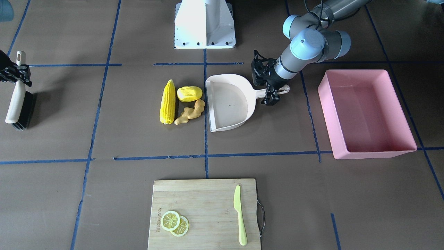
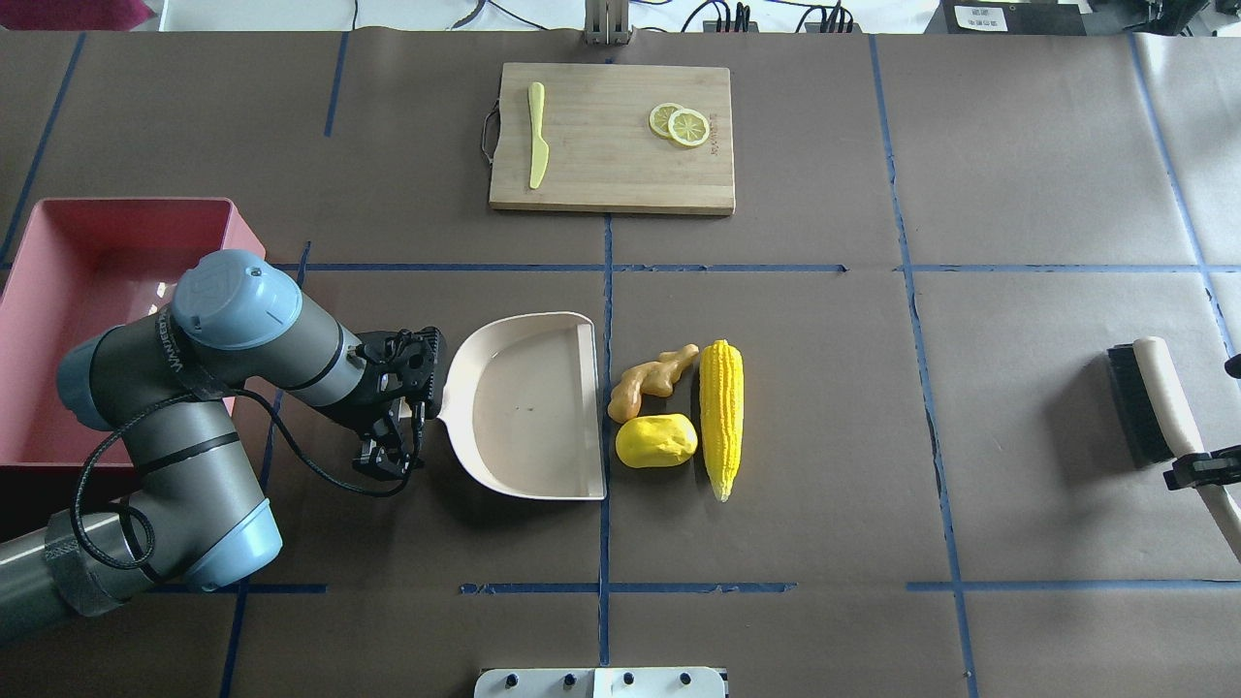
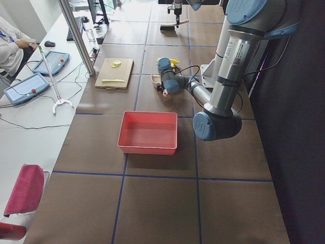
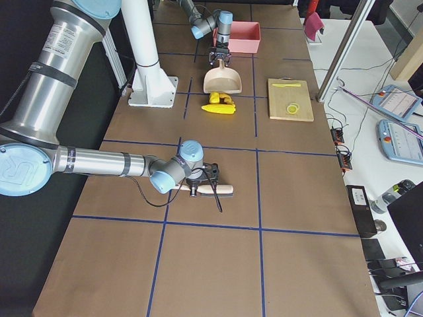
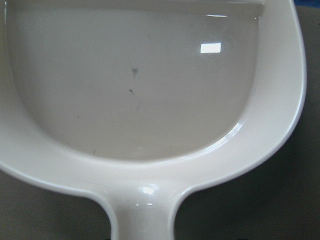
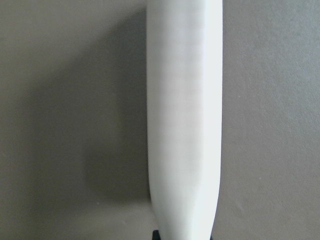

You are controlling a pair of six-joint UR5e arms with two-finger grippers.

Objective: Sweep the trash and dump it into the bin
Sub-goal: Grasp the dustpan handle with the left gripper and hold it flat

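The trash lies in a cluster mid-table: a corn cob (image 1: pixel 168 101) (image 2: pixel 722 412), a yellow oval lump (image 1: pixel 189 93) (image 2: pixel 657 441) and a ginger root (image 1: pixel 190 111) (image 2: pixel 652 381). A cream dustpan (image 1: pixel 229 104) (image 2: pixel 519 407) (image 5: pixel 135 90) lies flat with its open edge next to them and holds nothing. My left gripper (image 1: pixel 273 94) (image 2: pixel 399 431) is shut on the dustpan's handle. The pink bin (image 1: pixel 374 152) (image 2: pixel 58 291) stands beyond the left arm, with nothing in it. My right gripper (image 1: pixel 15 74) (image 2: pixel 1200 471) is shut on the white handle of a black-bristled brush (image 1: pixel 15 100) (image 2: pixel 1163 397) (image 6: pixel 185 115), far from the trash.
A wooden cutting board (image 1: pixel 201 201) (image 2: pixel 601 165) lies at the operators' side with a lime-green knife (image 1: pixel 240 215) and two lemon slices (image 1: pixel 175 222) on it. The robot's white base (image 1: pixel 204 24) stands behind the dustpan.
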